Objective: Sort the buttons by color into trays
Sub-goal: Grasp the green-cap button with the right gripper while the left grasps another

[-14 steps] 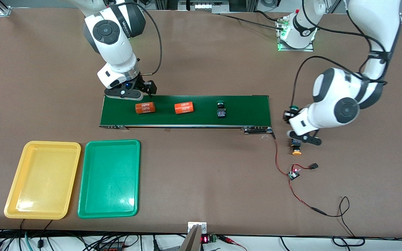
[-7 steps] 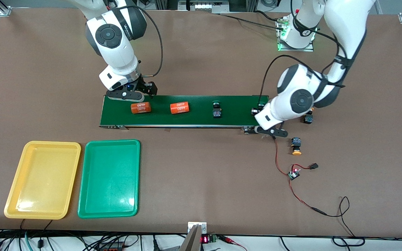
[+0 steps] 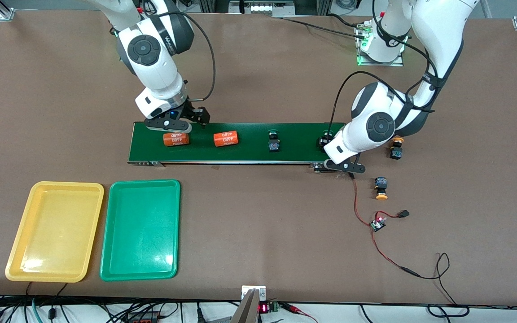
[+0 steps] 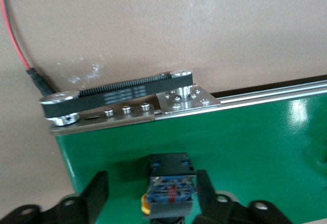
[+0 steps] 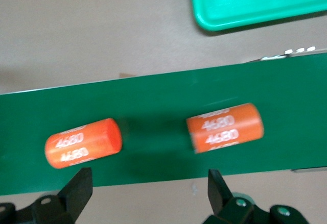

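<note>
While both arms sit over the conveyor belt (image 3: pixel 240 148), yellow tray (image 3: pixel 20 255) and green tray (image 3: pixel 115 264) lie nearer the camera; right gripper (image 3: pixel 175 123) spread above an orange cylinder (image 3: pixel 176 139), left gripper (image 4: pixel 151 193) spread around a green button (image 4: pixel 170 185).

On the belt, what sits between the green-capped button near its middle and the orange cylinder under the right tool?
One more orange "4680" cylinder, lying on the dark-green conveyor belt, between that green-capped button and the first cylinder; the front view shows it.
</note>
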